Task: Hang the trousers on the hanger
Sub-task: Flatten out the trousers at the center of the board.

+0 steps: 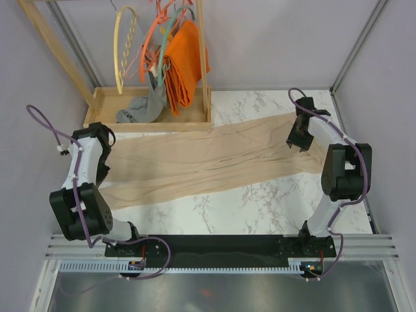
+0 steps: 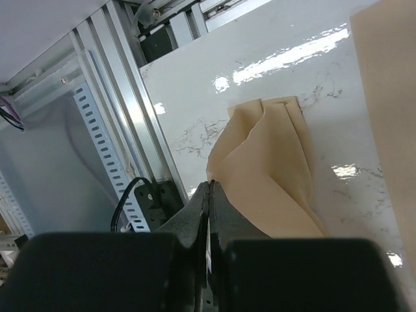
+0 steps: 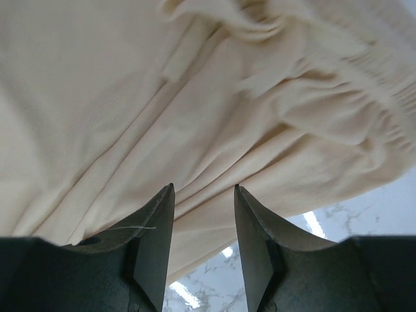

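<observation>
Worryingly, only the left gripper (image 2: pixel 209 192) was clamped on the trousers (image 1: pixel 208 159), at a leg end; the right gripper (image 3: pixel 203 214) hung jaws apart over the waistband (image 3: pixel 364 97). Lifted one-sided, the thin fabric spread across the marble table (image 1: pixel 260 208) might drag, missing the cream hanger (image 1: pixel 116 52) beyond.

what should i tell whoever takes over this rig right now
Left hand: shut, pinching a leg end of the trousers near the table's left side.
Right hand: open, just over the waistband, gripping nothing.
Trousers: lying stretched across the marble table.
Pale yellow hanger: hanging bare on the wooden rack, back left.
Done: nothing is on the hanger yet.
Left: grip the waist, lift the trousers, drape them over the hanger.
</observation>
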Motion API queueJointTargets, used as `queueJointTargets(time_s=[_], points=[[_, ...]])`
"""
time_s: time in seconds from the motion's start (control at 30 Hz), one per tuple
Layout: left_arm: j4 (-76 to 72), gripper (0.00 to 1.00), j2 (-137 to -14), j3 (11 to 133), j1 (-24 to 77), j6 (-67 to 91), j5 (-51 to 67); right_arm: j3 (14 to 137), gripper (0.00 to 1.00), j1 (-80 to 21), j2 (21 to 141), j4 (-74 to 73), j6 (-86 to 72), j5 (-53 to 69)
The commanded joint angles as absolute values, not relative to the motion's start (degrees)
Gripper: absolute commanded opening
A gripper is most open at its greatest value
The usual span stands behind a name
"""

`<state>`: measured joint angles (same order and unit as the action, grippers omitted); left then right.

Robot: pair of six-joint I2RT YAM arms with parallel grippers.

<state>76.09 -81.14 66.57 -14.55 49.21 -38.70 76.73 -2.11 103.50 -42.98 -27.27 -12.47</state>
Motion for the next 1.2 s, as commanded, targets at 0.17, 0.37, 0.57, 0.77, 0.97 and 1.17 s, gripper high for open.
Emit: queueJointTargets(time_s=[0.17, 0.37, 0.57, 0.77, 0.97, 1.17], points=[[70.05, 0.02, -89.82, 66.00, -15.29, 50.45, -36.21, 78.32, 0.49, 7.29, 103.45, -43.16, -31.46, -21.33], [68.99, 0.02, -98.95, 68.90, -16.96, 50.80, -37.00, 73.83, 0.49, 11.33, 103.44, -34.73, -29.62, -22.33], [68.47, 0.02, -102.31, 70.48, -21.00, 49.66, -37.35, 78.04, 0.49, 13.62, 110.82, -34.19, -30.41, -21.62], [68.64, 0.02, -103.79, 74.70, -21.88, 49.04, -38.15, 79.45, 0.49, 13.80, 114.34, -34.19, -26.64, -21.97], [67.76, 0.02, -104.50, 78.21, -22.15, 48.78, -35.35, 80.59, 0.49, 14.32, 115.58, -34.10, -25.49, -21.71], [65.31, 0.02, -106.34, 82.26, -22.15, 46.23, -29.81, 81.30, 0.49, 14.68, 116.45, -34.10, -25.58, -21.01]])
